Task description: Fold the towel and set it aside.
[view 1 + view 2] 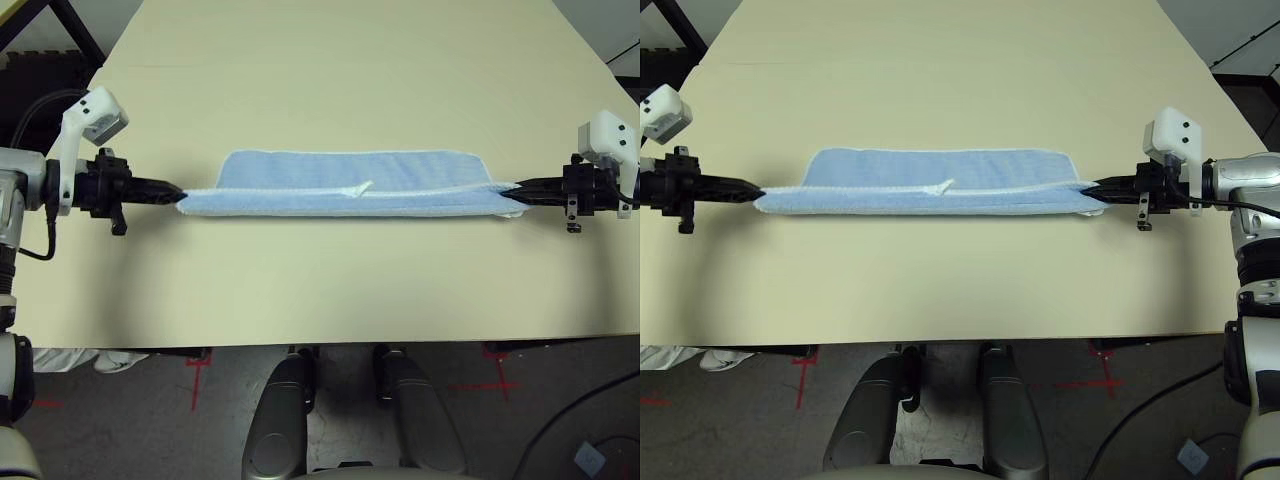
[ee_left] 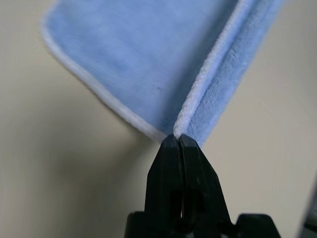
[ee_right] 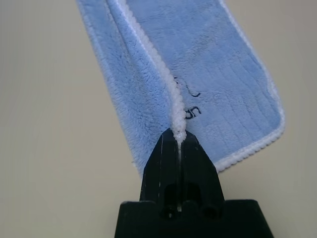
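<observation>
Light blue, the towel lies stretched across the middle of the table; I see my left gripper and right gripper each clamped tight on one end.

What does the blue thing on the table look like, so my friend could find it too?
Look at the big cream table. Across its middle lies the towel, a long light blue fluffy strip with a whitish hem. The left gripper and right gripper each pinch one end of it.
</observation>
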{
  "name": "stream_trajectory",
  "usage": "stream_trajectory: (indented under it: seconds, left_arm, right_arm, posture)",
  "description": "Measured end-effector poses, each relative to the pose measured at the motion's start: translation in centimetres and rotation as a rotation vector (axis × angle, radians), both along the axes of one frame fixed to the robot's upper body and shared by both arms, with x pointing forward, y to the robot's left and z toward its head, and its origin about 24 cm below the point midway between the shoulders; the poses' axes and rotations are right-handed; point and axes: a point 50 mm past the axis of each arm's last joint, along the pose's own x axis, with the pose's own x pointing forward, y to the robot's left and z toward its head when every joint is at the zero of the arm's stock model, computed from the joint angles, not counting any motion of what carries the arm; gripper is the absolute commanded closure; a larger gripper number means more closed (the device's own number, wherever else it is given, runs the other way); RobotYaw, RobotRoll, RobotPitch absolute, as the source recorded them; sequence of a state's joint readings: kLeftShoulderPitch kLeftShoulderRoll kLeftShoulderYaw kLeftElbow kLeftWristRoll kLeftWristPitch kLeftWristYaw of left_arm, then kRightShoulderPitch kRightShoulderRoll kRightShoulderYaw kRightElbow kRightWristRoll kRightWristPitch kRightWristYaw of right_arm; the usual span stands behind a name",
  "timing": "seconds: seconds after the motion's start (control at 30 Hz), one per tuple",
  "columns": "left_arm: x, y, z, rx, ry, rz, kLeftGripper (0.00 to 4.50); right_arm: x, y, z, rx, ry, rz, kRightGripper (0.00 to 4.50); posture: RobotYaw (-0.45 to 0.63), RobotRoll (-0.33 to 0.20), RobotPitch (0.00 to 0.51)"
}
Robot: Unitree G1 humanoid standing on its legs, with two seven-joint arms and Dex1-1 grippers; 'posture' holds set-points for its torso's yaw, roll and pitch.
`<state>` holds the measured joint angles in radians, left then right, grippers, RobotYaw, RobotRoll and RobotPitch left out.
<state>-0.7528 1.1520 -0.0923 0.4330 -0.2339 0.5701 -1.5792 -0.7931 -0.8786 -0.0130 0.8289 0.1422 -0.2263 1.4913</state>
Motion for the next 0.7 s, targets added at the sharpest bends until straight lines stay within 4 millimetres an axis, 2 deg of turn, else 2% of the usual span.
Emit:
stream_trajectory:
  seconds: [0.17, 0.4, 0.6, 0.7]
  left_arm:
    - [-1.3, -0.7, 0.5, -0.018, 0.053, -0.06, 4.48]
    - [-1.3, -1.5, 0.2, -0.027, 0.089, -0.078, 4.48]
    - [0.3, -2.8, 0.7, -0.024, 0.021, -0.104, 4.48]
    - [2.0, -3.2, 0.8, -0.033, -0.043, -0.067, 4.48]
  right_arm:
    - [-1.3, -0.7, -2.4, 0.02, 0.044, -0.002, 4.5]
    - [-2.5, -1.2, -3.3, 0.022, 0.047, -0.006, 4.5]
    - [-2.3, -1.4, -3.1, 0.025, 0.017, -0.047, 4.5]
    - [-1.7, -1.5, -2.2, 0.045, -0.026, -0.089, 4.5]
  posture:
    - [0.08, 0.0, 0.253]
    - [0.07, 0.0, 0.249]
    - [0.06, 0.0, 0.244]
    - [0.06, 0.0, 0.244]
